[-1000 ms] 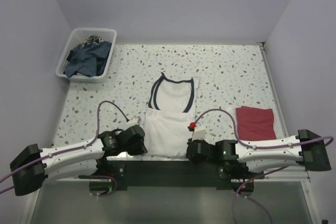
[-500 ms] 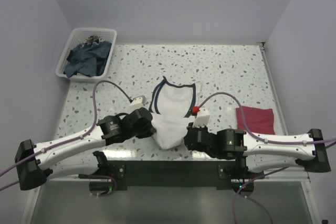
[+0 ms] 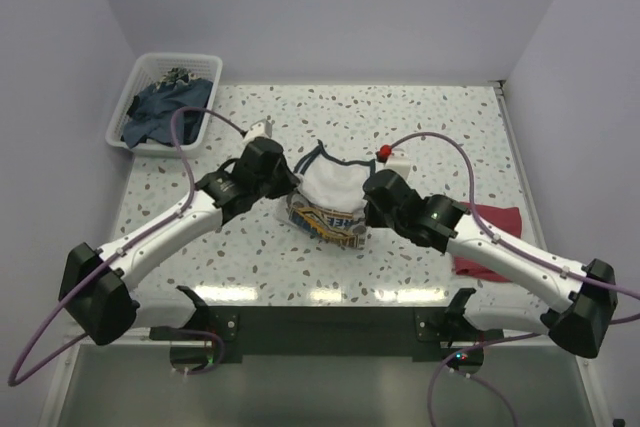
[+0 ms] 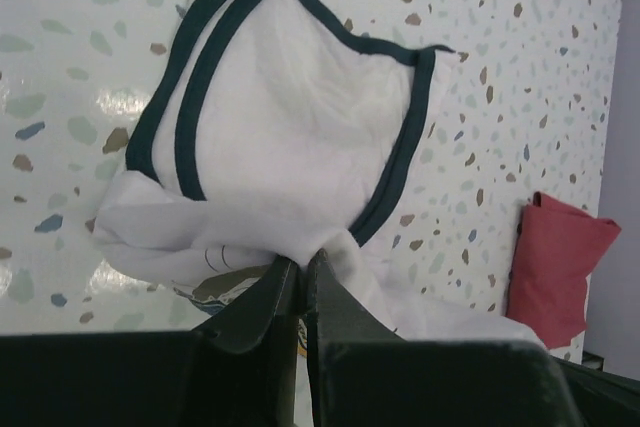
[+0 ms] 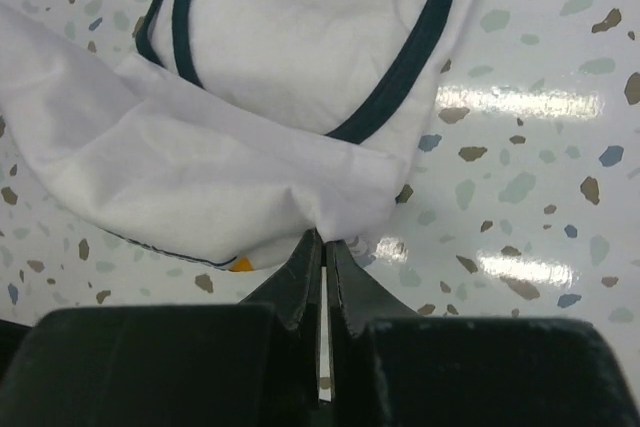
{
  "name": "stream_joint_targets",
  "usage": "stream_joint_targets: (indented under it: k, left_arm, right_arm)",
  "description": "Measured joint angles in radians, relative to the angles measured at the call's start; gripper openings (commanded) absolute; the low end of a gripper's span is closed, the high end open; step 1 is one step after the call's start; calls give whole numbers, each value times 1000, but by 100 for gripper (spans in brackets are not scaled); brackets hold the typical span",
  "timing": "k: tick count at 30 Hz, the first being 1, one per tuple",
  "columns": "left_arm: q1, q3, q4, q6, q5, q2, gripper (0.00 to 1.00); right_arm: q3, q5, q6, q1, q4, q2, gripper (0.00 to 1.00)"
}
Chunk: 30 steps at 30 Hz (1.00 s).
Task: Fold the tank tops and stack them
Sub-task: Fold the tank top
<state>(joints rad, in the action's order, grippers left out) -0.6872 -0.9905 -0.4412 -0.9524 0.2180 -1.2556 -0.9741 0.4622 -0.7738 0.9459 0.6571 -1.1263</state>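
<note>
The white tank top [image 3: 330, 192] with navy trim and a blue-orange print hangs doubled over at mid-table, its hem lifted toward the neck. My left gripper [image 3: 284, 183] is shut on its left hem corner, and the cloth bunches at the tips of that gripper [image 4: 302, 259] in the left wrist view. On the other side my right gripper [image 3: 371, 193] is shut on the right hem corner, pinched at its tips [image 5: 322, 237] in the right wrist view. The dark red tank top [image 3: 488, 237] lies folded at the right, partly under the right arm, and shows again as a red fold [image 4: 555, 262].
A white basket [image 3: 130, 105] of dark blue clothes stands at the back left corner. Walls close in the speckled table [image 3: 440, 127] on the left, back and right. Purple cables loop over both arms.
Both grippers have carried the white top's hem away from the near edge toward the neckline, folding it over. The printed side now shows underneath at the front.
</note>
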Motion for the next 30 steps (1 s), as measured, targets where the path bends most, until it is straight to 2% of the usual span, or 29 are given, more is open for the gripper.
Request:
stream_joint_targets:
  k: [9, 14, 15, 17, 18, 20, 21, 25, 30]
  left_arm:
    - [119, -167, 142, 56, -92, -239, 0]
    - [172, -328, 229, 87, -162, -424, 0]
    - [182, -369, 249, 96, -179, -469, 11]
    - [199, -432, 302, 108, -208, -554, 27]
    - [208, -459, 336, 116, -226, -601, 41]
    - [224, -506, 408, 130, -269, -698, 49]
    - [233, -522, 446, 131, -296, -745, 57]
    - [270, -502, 547, 128, -376, -843, 63]
    - [300, -430, 589, 134, -381, -784, 60]
  right_arm:
    - [-93, -205, 132, -317, -107, -159, 0]
    - [-170, -306, 169, -481, -185, -290, 0]
    - [-181, -327, 174, -507, -203, -319, 0]
    - [-208, -360, 183, -560, -227, -389, 8]
    - [-226, -379, 185, -582, -240, -429, 29]
    - [-249, -402, 190, -618, -275, -506, 43]
    - [-255, -408, 192, -631, -291, -541, 52]
    - [-283, -409, 207, -655, -298, -631, 58]
    - [-305, -379, 220, -639, -296, -610, 56]
